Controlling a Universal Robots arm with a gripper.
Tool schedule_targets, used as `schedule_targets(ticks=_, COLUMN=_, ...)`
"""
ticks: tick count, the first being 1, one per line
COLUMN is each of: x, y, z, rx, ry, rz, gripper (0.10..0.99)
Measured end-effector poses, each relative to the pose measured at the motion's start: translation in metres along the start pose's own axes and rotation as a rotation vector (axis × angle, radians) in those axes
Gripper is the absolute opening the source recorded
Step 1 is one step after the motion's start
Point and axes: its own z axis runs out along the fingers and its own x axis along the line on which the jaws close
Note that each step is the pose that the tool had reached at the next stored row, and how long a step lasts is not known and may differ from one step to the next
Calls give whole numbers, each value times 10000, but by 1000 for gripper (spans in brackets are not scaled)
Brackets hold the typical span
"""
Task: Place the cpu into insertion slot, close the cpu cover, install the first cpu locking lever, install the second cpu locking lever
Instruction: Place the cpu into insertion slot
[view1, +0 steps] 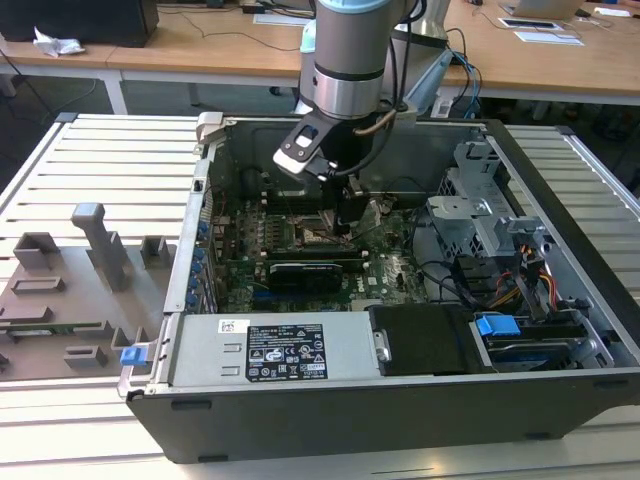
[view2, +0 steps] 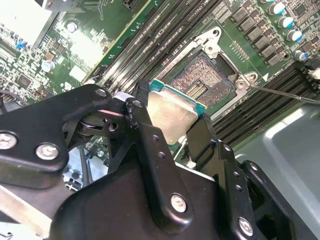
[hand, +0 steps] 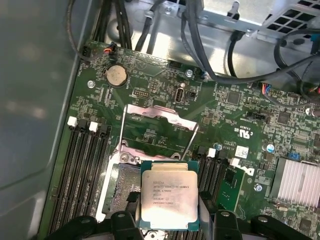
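So, the gripper (view2: 171, 120) is clamped on the cpu (view2: 167, 110), w/ a black finger (view2: 145, 130) on each side. The cpu is a flat square w/ a dull grey metal top & green rim. It hangs just over the slot (view2: 200, 82), not in it yet. The chip hides part of the slot's bumpy gold field. The cover (hand: 160, 115), a thin shiny frame, stands open.

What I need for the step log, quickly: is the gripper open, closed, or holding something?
Gripper: closed on the cpu, which is not yet seated in the insertion slot.
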Motion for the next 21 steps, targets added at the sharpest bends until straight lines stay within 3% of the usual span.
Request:
schedule_targets(ticks=14, x=-1, y=3, z=4, rx=65, ry=-109, rz=1067, gripper=545)
schedule_targets(ticks=21, x=8, y=-5, z=6, rx=71, ry=-114, rz=1174, gripper=545)
